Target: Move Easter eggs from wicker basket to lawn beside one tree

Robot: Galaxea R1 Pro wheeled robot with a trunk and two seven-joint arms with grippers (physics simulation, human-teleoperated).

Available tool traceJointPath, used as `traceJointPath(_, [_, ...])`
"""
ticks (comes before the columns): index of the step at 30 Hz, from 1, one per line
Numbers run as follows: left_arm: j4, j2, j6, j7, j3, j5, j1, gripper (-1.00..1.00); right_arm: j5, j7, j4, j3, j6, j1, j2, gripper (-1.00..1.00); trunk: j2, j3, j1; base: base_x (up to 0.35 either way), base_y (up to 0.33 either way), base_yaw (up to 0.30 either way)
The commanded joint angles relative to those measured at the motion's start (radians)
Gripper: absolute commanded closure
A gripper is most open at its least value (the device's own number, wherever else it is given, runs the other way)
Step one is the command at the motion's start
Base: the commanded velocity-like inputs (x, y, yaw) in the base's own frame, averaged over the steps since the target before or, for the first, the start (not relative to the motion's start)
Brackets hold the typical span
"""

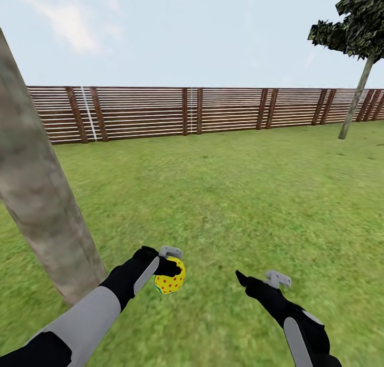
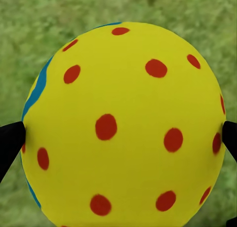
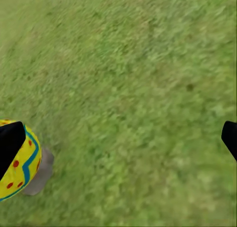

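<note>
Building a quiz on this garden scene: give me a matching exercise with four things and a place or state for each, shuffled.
Column one:
1. Easter egg
2. right tool
3. thick tree trunk
4. wooden fence

Column two:
A. open above bare grass
B. at the lawn's far edge
C. clamped in the left tool
D. rising beside the left arm

Pairs: 1-C, 2-A, 3-D, 4-B
</note>
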Motion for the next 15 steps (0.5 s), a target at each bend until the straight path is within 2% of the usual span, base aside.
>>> traceJointPath(1, [-0.001, 0.001, 0.003, 0.006, -0.003, 0.007, -0.001, 1.00, 0.001, 0.078, -0.019, -0.012, 0.008, 0.000, 0.001, -1.00, -0.008, -0.004, 0.004, 0.000, 0.000, 0.000])
traceJointPath(3, [-0.001, 0.001, 0.003, 0.007, -0.003, 0.007, -0.001, 1.00, 0.000, 0.139, -0.030, -0.036, 0.010, 0.000, 0.001, -1.00, -0.022, -0.011, 0.012, 0.000, 0.000, 0.000])
traceJointPath(5, [-0.001, 0.001, 0.003, 0.006, -0.003, 0.007, -0.001, 1.00, 0.000, 0.165, -0.034, -0.049, 0.011, 0.000, 0.001, -1.00, -0.036, -0.017, 0.019, 0.000, 0.000, 0.000])
traceJointPath(15, [-0.003, 0.001, 0.003, 0.007, -0.005, 0.007, -0.001, 1.00, -0.001, 0.185, -0.036, -0.060, 0.012, 0.002, 0.001, -1.00, -0.106, -0.048, 0.058, 0.000, 0.000, 0.000])
